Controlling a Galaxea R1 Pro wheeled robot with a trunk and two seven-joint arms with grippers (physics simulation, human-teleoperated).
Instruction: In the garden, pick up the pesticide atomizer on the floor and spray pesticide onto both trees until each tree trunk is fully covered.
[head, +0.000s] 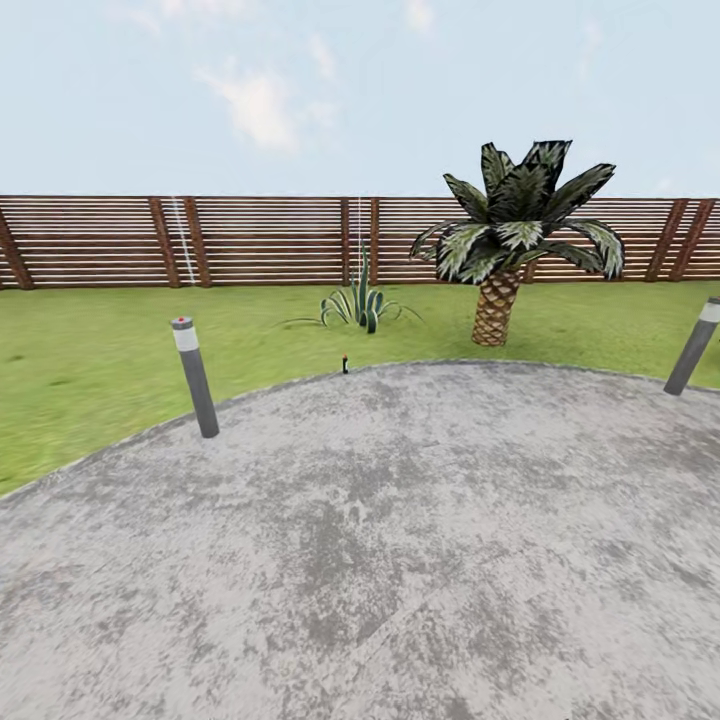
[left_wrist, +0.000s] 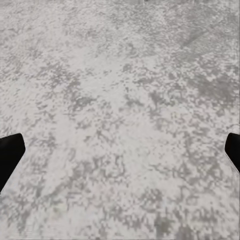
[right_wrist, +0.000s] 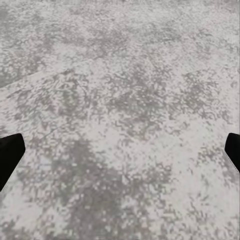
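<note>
Black pesticide atomizer upright at pavement edge, nr lawn.

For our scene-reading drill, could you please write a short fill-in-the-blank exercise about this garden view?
1. The tiny pesticide atomizer stands at the edge where the grey paving meets the ____.
2. The palm stands in front of a brown slatted ____.
3. Both end effectors, left and right, have fingers spread wide and hold ____.

Missing words: lawn; fence; nothing

Pesticide atomizer too small for detail; right bollard edge-cropped.
</note>
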